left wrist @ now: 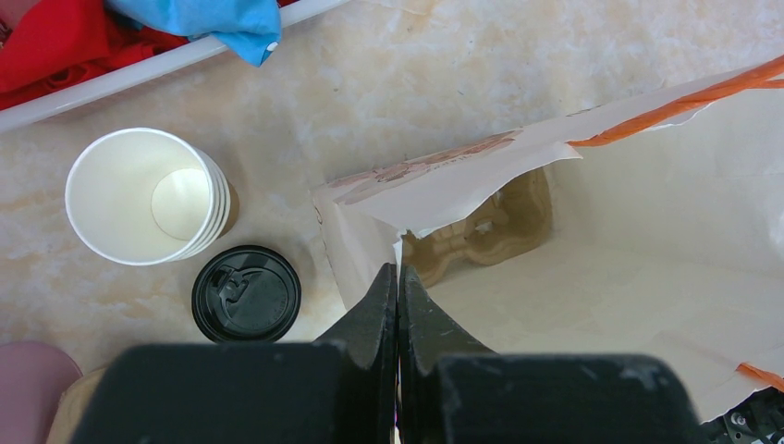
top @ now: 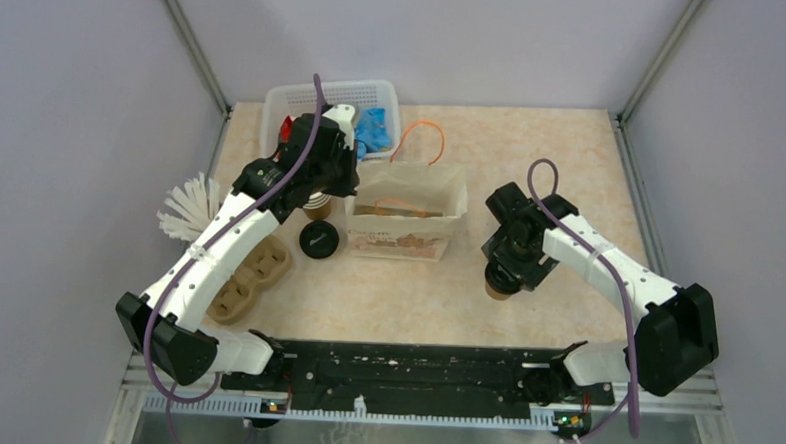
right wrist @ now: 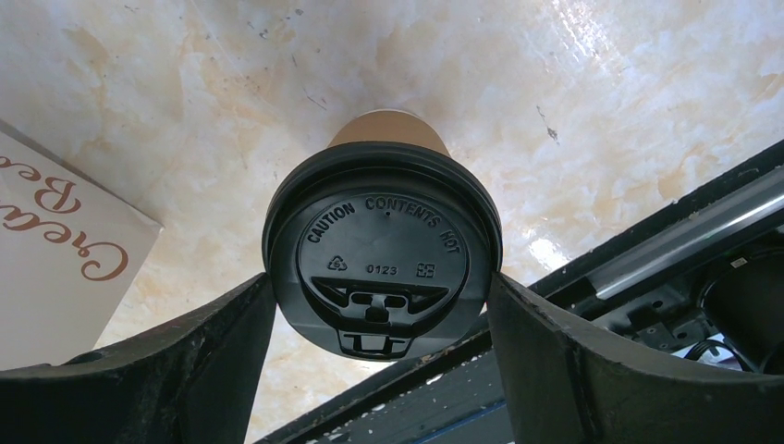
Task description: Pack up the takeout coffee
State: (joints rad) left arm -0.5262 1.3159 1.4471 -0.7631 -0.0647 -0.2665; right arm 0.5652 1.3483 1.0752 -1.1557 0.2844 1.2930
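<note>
Fingers (right wrist: 231, 333) of the right gripper (right wrist: 381, 289) stand spread wide on either side of the takeout coffee (right wrist: 384, 245), level with its black lid. Whether they press its rim I cannot tell from the wrist view. The right arm reaches forward and bends down over the cup, which stands upright on the table (top: 532, 158) at about 4 o'clock from the paper bag (top: 406, 228), apart from it.

The left arm stretches toward 12 o'clock. The left gripper (left wrist: 398, 277) has its fingers pressed together, tips at the bag's torn left rim.

The left wrist view looks into the open bag, where a moulded cardboard carrier (left wrist: 481, 231) lies at the far end. It also shows a stack of lidless cups (left wrist: 148, 194) with a loose black lid (left wrist: 246, 293) just beside it at 5 o'clock. Only the right wrist view shows the raised lettering on the coffee's lid.

From above, a white basket (top: 274, 107) sits at the table's 11 o'clock corner, touching the bag's far side or close to it. A second carrier (top: 251, 276) lies at 8 o'clock. Bare table lies between the coffee and the bag, and the black rail (top: 413, 368) runs close along the coffee's 6 o'clock side.
</note>
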